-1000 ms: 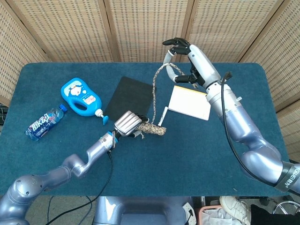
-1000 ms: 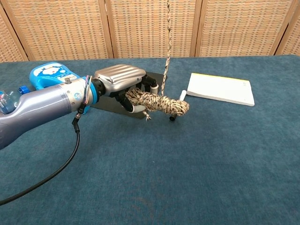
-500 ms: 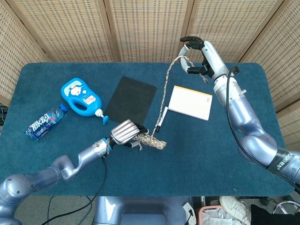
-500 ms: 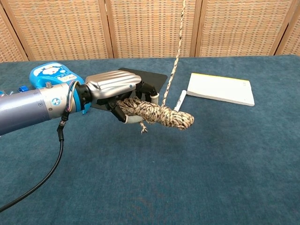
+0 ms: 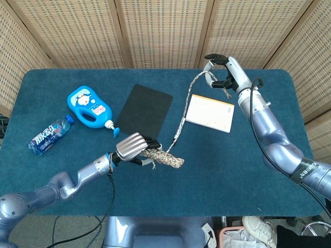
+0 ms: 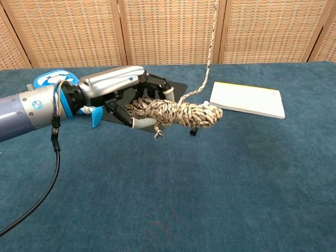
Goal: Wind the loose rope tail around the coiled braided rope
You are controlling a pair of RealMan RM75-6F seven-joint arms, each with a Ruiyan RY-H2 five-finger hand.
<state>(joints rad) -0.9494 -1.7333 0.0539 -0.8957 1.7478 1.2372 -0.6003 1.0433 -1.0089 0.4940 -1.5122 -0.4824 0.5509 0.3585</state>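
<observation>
My left hand (image 5: 130, 147) (image 6: 119, 93) grips one end of the coiled braided rope (image 5: 163, 158) (image 6: 176, 114), holding it lifted above the blue table. The loose rope tail (image 5: 182, 120) (image 6: 211, 50) runs slack from the coil's middle up to my right hand (image 5: 226, 72), which pinches it high over the table's far side. The right hand is out of the chest view; only the tail rising to the top edge shows there.
A white notepad (image 5: 209, 112) (image 6: 247, 99) lies left of the right arm. A black mat (image 5: 144, 109) and a marker (image 6: 193, 130) lie behind the coil. A blue detergent bottle (image 5: 88, 107) and a water bottle (image 5: 48, 136) lie at the left.
My left hand has drawn the coil nearer the front edge and lifted it. My right hand has carried the tail to the right and down, stretching it longer.
</observation>
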